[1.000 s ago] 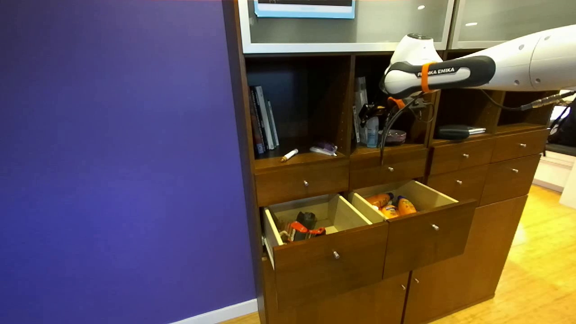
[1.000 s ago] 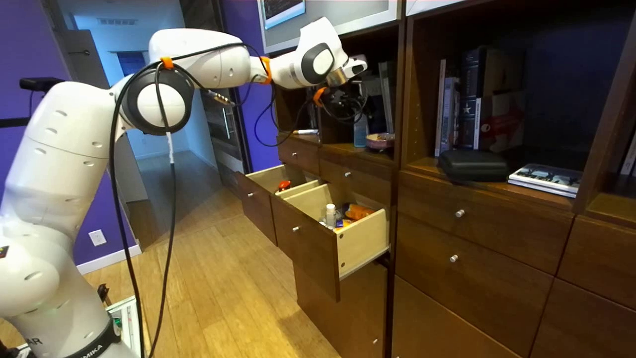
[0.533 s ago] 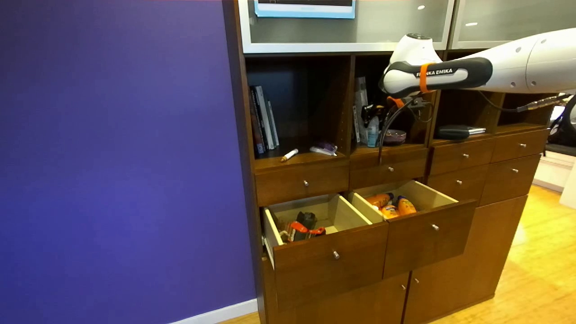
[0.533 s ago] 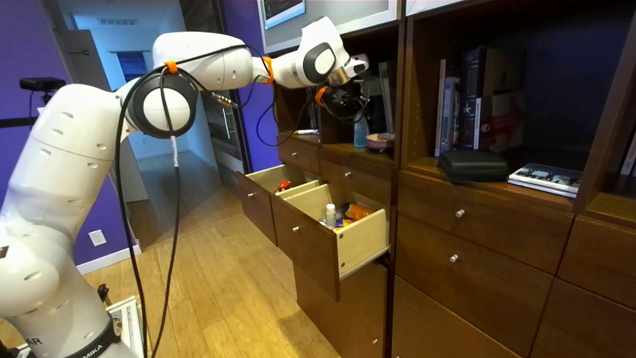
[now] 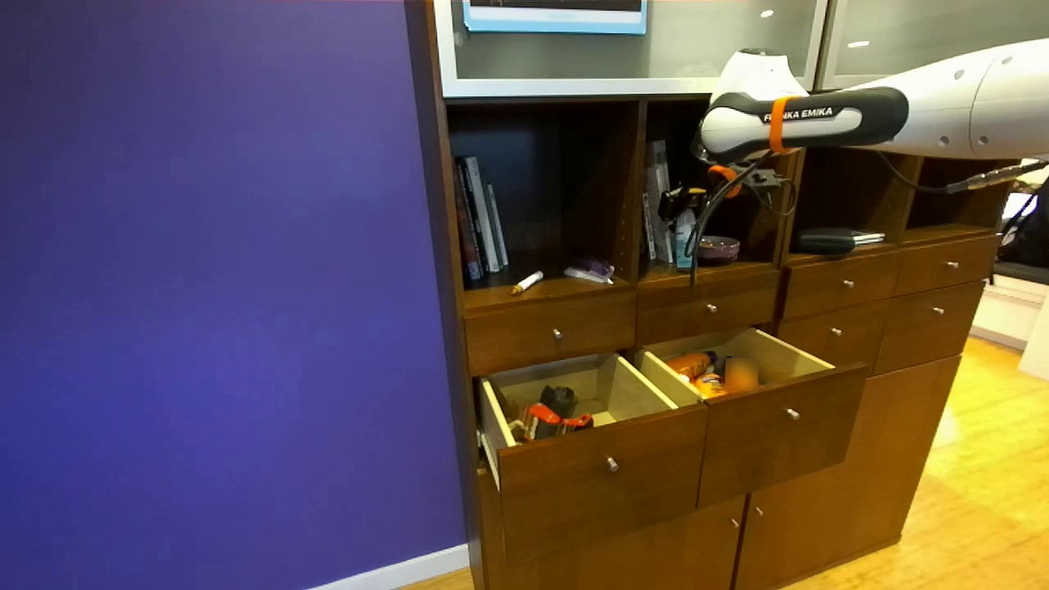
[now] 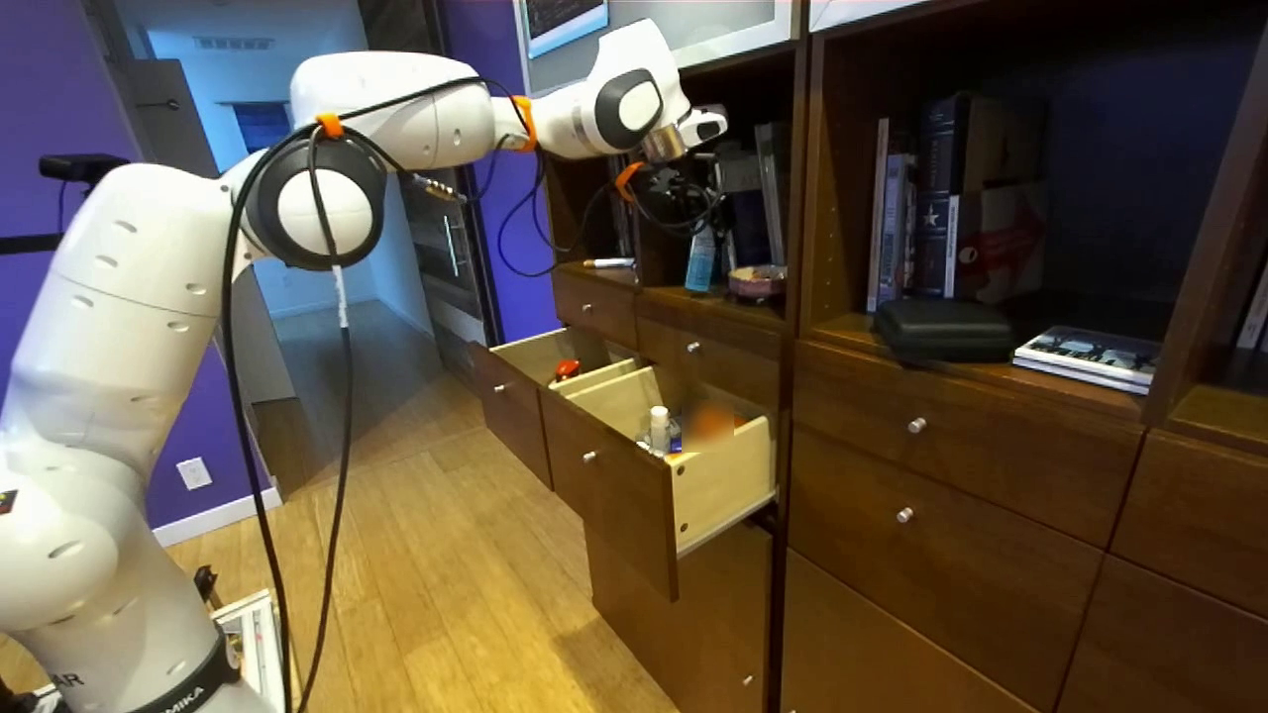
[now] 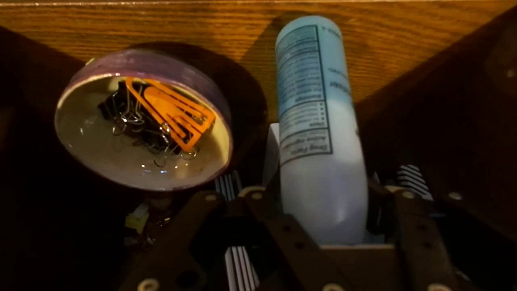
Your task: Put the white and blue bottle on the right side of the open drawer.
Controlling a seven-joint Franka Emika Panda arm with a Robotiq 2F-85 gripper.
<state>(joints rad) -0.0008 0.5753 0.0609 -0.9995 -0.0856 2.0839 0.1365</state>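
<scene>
The white and blue bottle (image 7: 311, 101) is squeezed between the dark fingers of my gripper (image 7: 323, 194) in the wrist view. Those fingers grip its white upper part, hiding its top. In an exterior view the bottle (image 6: 700, 262) leans slightly in the shelf cubby; whether its base touches the shelf I cannot tell. Below stand two open drawers with pale interiors, side by side. Orange bottles (image 5: 692, 363) and a white-capped clear bottle (image 6: 659, 428) lie in the right drawer; red and black items (image 5: 557, 406) fill part of the left one.
Close beside the held bottle sits a purple bowl (image 7: 145, 121) of binder clips and orange clips. Books (image 5: 658, 201) lean at the cubby's side. A closed knobbed drawer (image 5: 711, 307) lies between shelf and right open drawer. A marker (image 5: 527, 283) rests in the neighbouring cubby.
The jaws have closed on the bottle. Over the last half second the arm has drawn back slightly, and the bottle has shifted with it, going from upright to leaning.
</scene>
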